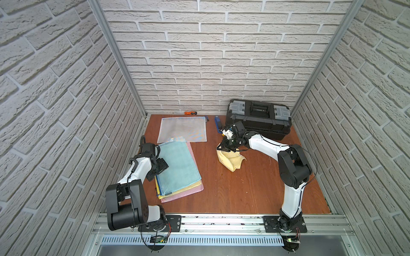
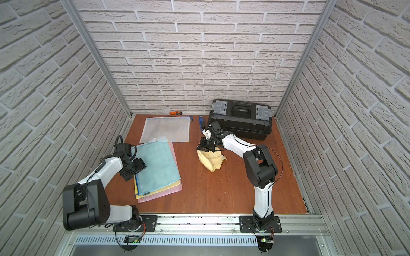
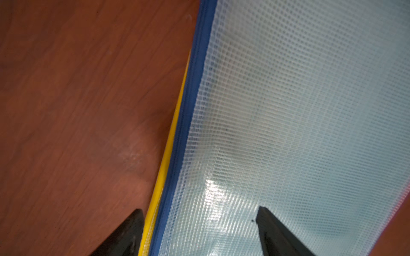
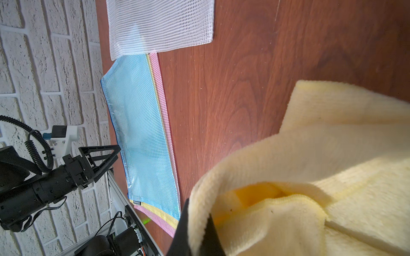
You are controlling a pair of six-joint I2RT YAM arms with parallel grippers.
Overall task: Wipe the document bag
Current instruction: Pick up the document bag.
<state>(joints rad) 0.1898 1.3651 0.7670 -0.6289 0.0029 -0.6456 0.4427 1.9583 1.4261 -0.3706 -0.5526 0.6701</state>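
1. Nearest me, at 9 o'clock on the worktop (image 1: 233, 195), a blue document bag (image 1: 179, 164) lies on top of a pile of bags (image 2: 159, 192).
2. My left gripper (image 3: 199, 211) hangs over the blue bag's zip edge. It is spread wide and has nothing in it.
3. In the middle, my right gripper (image 1: 224, 149) is pinched tight on the yellow cloth (image 1: 230, 160). The cloth's bottom rests on the wood, well apart from every bag.
4. Farther off, at 11 o'clock, a white bag (image 1: 183, 129) lies flat. Its near edge meets the pile.
5. I think no wiping has begun. I have the cloth. Carrying it to a bag and rubbing are not yet done.
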